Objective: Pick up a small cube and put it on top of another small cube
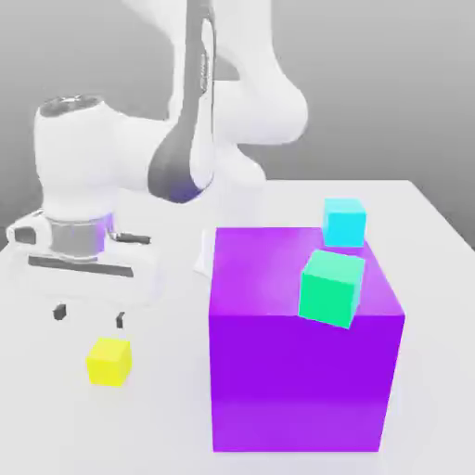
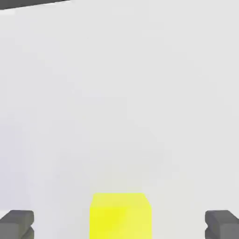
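The small cube (image 1: 109, 361), plain bright yellow, rests on the white table toward the exterior view's left. My gripper (image 1: 90, 316) hangs just above and slightly behind it, open, with nothing between its dark fingertips (image 1: 60, 312). In the hand view the small cube (image 2: 120, 215) lies between the two grey fingertips (image 2: 17, 224), apart from both. A cyan cube (image 1: 344, 223) and a green cube (image 1: 330, 287) sit on the big purple cube (image 1: 297, 371); the green one leans tilted on its top edge.
The big purple cube takes up the table's front right in the exterior view. The arm's white base (image 1: 237, 204) stands behind it. Bare table (image 1: 56, 417) surrounds the yellow cube.
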